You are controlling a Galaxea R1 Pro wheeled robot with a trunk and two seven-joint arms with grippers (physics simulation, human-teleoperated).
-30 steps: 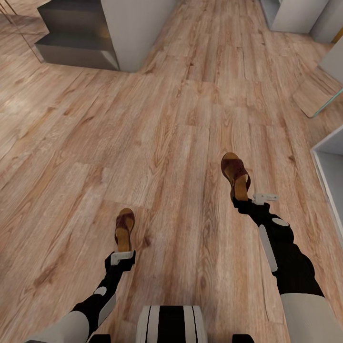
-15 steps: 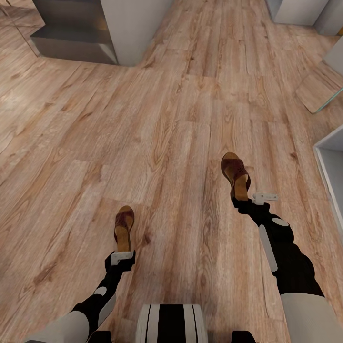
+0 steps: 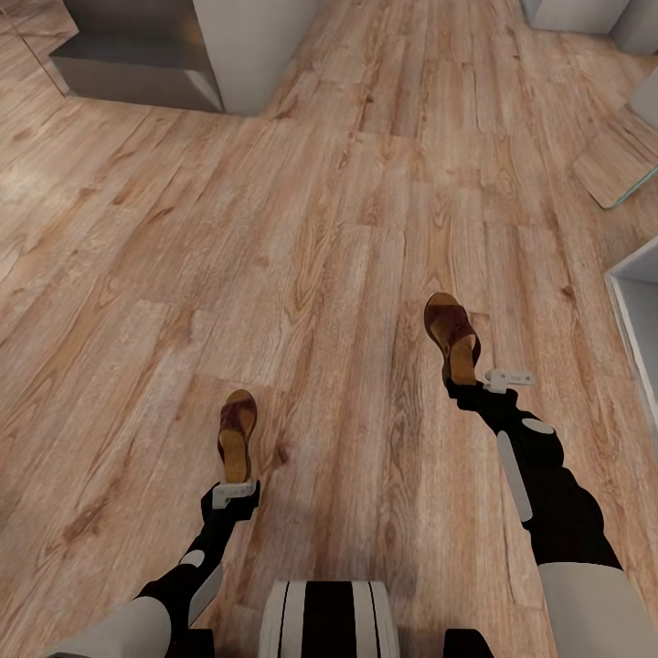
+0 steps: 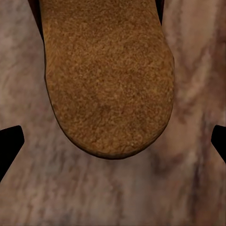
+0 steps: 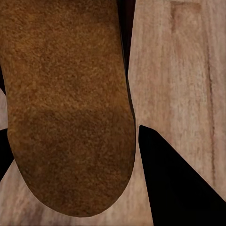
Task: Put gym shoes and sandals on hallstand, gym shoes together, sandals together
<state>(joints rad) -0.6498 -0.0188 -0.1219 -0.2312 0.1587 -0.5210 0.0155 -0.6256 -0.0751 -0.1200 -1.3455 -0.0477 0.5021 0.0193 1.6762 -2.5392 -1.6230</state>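
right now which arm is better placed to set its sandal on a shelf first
Right, probably. Its sandal in the right gripper is nearer the white unit at the right edge; the left gripper holds the other sandal farther away.

The corridor floor lies open through the middle of the frame, a broad bare run of planks from the robot's base up to the top edge. A grey stepped unit with a white side panel closes off the upper left corner. At the upper right, white furniture and a glass-edged panel narrow the way. A white-walled unit juts in at the right edge, close beside the right arm. Each hand carries a sandal out in front of it: the left sandal at lower centre-left, the right sandal right of centre, with bare floor between them.
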